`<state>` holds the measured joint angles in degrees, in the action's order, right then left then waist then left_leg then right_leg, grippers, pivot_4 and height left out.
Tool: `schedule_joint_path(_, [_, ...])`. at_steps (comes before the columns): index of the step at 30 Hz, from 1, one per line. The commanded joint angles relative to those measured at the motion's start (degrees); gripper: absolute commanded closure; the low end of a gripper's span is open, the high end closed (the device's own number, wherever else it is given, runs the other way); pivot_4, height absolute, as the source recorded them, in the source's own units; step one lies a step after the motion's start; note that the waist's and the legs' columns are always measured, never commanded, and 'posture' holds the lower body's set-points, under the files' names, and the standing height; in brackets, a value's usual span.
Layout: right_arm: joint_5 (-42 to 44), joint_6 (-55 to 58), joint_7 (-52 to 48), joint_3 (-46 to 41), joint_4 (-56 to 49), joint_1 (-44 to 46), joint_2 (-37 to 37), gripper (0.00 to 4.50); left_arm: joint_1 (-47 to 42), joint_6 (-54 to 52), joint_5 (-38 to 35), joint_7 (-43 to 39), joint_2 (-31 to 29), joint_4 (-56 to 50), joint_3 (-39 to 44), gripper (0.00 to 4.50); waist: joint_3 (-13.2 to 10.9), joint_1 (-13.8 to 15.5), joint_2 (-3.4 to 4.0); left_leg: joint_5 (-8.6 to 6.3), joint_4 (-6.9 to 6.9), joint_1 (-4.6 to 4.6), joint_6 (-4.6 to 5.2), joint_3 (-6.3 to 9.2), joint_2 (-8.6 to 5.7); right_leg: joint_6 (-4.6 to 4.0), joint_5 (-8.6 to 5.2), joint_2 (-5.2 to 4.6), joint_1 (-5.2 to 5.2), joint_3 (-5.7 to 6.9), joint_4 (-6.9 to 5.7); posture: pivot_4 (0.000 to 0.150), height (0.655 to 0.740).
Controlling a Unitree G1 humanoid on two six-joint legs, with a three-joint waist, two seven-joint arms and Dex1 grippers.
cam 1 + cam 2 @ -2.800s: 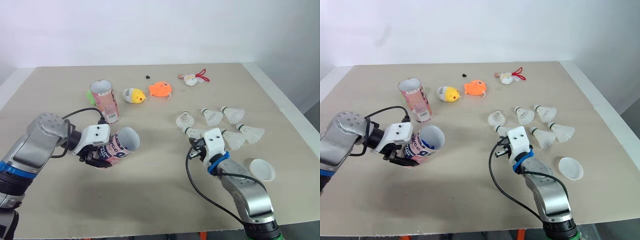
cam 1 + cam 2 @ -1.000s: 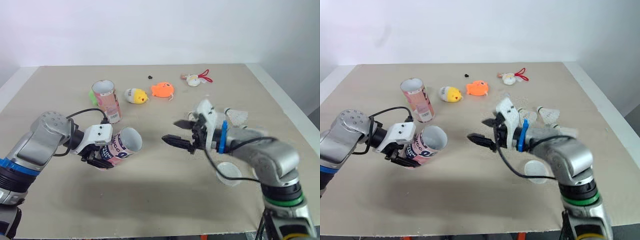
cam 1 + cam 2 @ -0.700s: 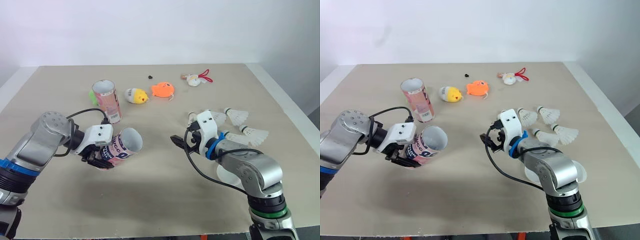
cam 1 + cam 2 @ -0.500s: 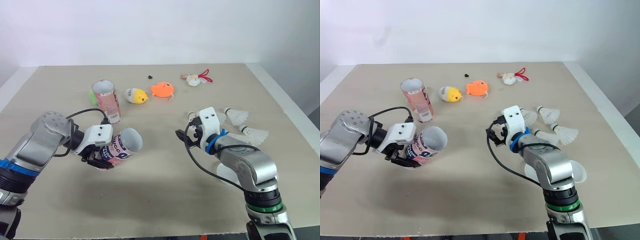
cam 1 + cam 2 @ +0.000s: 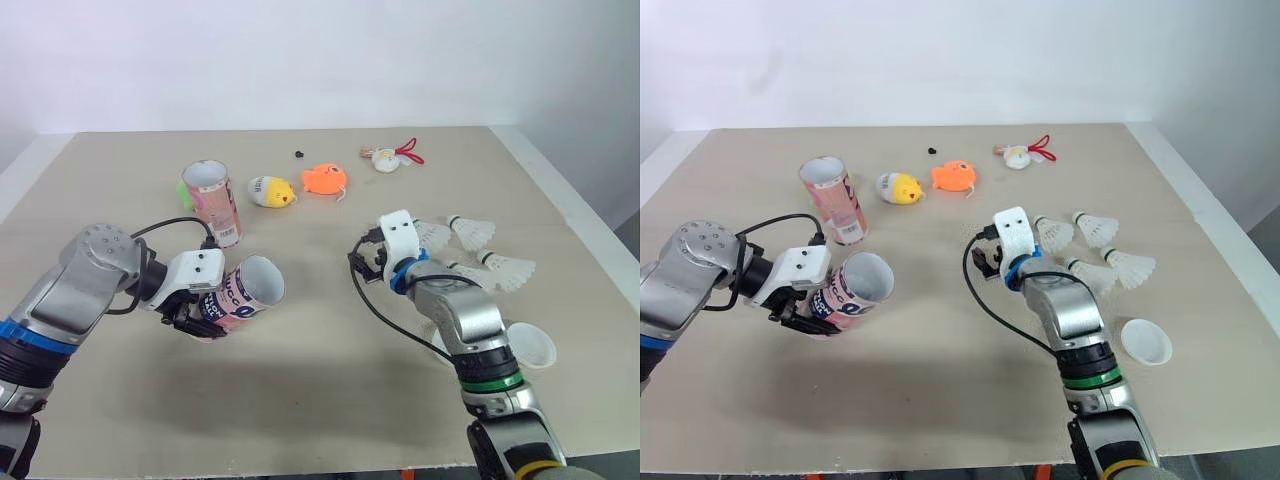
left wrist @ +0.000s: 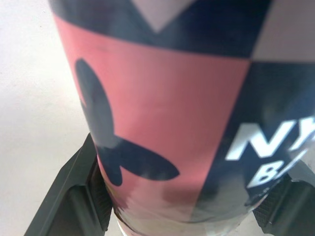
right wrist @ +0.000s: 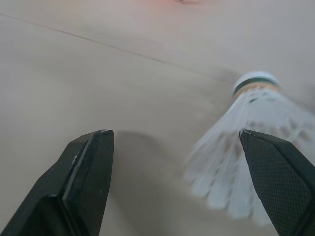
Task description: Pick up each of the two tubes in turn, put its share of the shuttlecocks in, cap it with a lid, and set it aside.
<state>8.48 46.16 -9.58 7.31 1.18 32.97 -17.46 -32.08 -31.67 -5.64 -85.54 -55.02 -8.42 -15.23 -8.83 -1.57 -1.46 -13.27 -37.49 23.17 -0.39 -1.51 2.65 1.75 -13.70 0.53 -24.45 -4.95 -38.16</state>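
— Where are we here?
— A robot test lab, by the look: bare white wall (image 5: 300, 60), one plain beige table (image 5: 320, 400).
— And scattered on it, loose props: a toy chick (image 5: 269, 191), an orange fish (image 5: 324, 179).

The left arm is being held bent over the near left area of the table (image 5: 300, 400), with the left gripper (image 5: 203, 312) being clamped around the lower end of a tube (image 5: 245, 288). The right arm is being extended toward the table's middle, with the right gripper (image 5: 358, 262) being held low, fingers (image 7: 91, 182) spread wide apart.
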Motion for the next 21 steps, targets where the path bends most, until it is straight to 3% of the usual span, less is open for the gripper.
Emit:
schedule_joint_path(1, [-2.6, -3.6, 0.2, 0.0, 1.7, 2.1, 0.3, 0.96, 1.9, -0.8, -1.0, -0.4, 0.1, -1.5, -2.0, 1.32, 0.0, -0.1, 0.0, -0.01, 0.0, 0.0, 0.01, -0.02, 0.0, 0.01, 0.0, 0.0, 0.0, -0.02, 0.0, 0.15, 0.74])
schedule_joint_path(6, [-4.1, -6.4, -0.7, 0.5, 4.0, 3.4, 2.5, 3.59, 2.4, -1.4, -1.1, -0.1, 0.2, -2.2, -1.8, 1.32, 0.0, -0.3, 0.0, -0.02, 0.01, -0.01, 0.03, -0.01, 0.01, 0.0, -0.01, 0.02, -0.01, -0.02, 0.0, 0.15, 0.74])
schedule_joint_path(8, [-4.0, -6.8, -1.7, 0.5, 3.9, 3.4, 3.2, 4.43, 2.6, -1.5, -1.2, 0.0, 0.2, -2.4, -1.7, 1.32, 0.0, -0.3, 0.0, -0.02, 0.02, -0.01, 0.03, -0.01, 0.01, 0.0, -0.01, 0.01, -0.01, -0.02, 0.0, 0.15, 0.74])
schedule_joint_path(15, [-3.4, -7.2, -6.0, 1.0, 1.0, 3.1, 3.6, 4.43, 2.9, -1.9, -1.3, 0.3, 0.2, -2.7, -1.6, 1.32, 0.0, -0.3, 0.0, -0.02, 0.02, -0.01, 0.03, -0.02, 0.0, 0.02, -0.01, 0.0, 0.0, -0.03, 0.0, 0.15, 0.74])
schedule_joint_path(21, [7.1, -12.1, -23.1, -1.7, -15.3, 1.6, -2.0, 4.43, 2.5, -1.8, -1.2, 0.2, 0.5, -2.5, -1.8, 1.32, -0.1, -0.2, 0.14, -0.03, 0.02, 0.03, 0.04, 0.04, -0.01, 0.05, -0.03, 0.0, 0.0, 0.02, 0.0, 0.15, 0.74])
